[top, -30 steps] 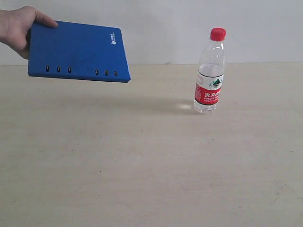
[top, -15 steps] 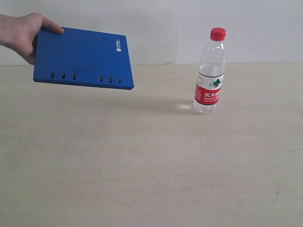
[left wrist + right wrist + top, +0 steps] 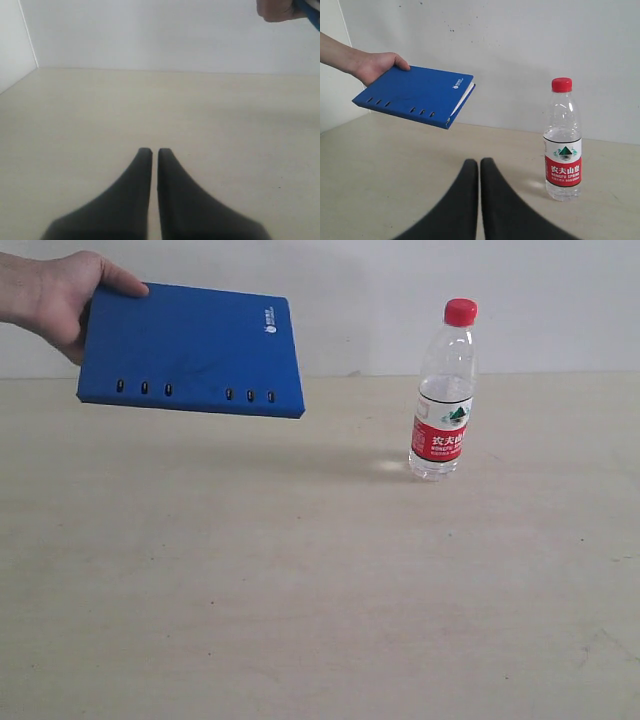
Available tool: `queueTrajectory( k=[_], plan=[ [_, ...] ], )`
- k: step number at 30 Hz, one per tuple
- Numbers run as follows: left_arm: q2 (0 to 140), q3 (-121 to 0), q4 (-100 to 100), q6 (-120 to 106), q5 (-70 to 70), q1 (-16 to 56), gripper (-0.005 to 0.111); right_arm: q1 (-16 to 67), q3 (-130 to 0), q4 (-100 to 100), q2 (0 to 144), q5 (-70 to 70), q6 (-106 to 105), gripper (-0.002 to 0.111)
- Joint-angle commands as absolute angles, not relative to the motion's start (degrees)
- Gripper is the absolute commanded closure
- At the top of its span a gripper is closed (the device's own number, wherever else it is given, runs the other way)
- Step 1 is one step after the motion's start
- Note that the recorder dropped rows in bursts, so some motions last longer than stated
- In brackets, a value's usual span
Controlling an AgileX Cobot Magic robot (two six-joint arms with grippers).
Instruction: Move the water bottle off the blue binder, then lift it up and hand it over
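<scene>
Currently the pale desk [image 3: 320,620] fills the lower part of the exterior view, with a plain white wall [image 3: 400,290] behind it. The blue binder [image 3: 195,345] is not on the desk. It is held in the air at the left of the exterior view, lying roughly flat and closed, with its spine edge facing the camera and its soft shadow on the desk below. The water bottle [image 3: 442,390] stands upright on the desk to the right of the binder, well apart from it, with nothing touching it. A bare hand [image 3: 55,295] grips the binder at its far left corner, thumb on the top cover. The left gripper [image 3: 150,151] has its jaws closed tip to tip and holds nothing. It sits over bare desk, and its wrist view catches only the hand and a sliver of blue at one corner. The right gripper [image 3: 480,162] has its jaws pressed together and is also empty. It points toward the space between binder and bottle, short of both. The bottle body is clear, and a red-white-green label [image 3: 438,438] wraps the lower half. White pages [image 3: 465,95] show at the binder's open edge in the right wrist view. The red cap [image 3: 460,311] is screwed on. Six small slots [image 3: 144,388] run along the spine edge in two groups of three. A small white logo [image 3: 267,318] sits near the far right corner of the cover.
</scene>
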State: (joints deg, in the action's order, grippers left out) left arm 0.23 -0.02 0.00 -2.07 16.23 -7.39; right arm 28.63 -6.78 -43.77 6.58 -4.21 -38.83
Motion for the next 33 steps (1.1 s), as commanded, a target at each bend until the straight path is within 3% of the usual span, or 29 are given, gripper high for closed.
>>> queueTrajectory(
  k=[1,20,29,33],
  plan=[
    [0.0,0.0,0.5,-2.3,16.3,-7.4,0.102,28.6,-6.7,-43.7,6.5,-4.3,-38.8,0.109],
    [0.0,0.0,0.5,-2.3,16.3,-7.4,0.102,28.7,-6.7,-38.0,6.5,-3.6,-39.0,0.109],
    [0.0,0.0,0.5,-2.3,16.3,-7.4,0.102,28.3,-6.6,-24.1,6.5,11.3,-27.0,0.109],
    [0.0,0.0,0.5,-2.3,16.3,-7.4,0.102,24.2,-4.9,-15.6,6.5,16.9,-17.1,0.109]
  ],
)
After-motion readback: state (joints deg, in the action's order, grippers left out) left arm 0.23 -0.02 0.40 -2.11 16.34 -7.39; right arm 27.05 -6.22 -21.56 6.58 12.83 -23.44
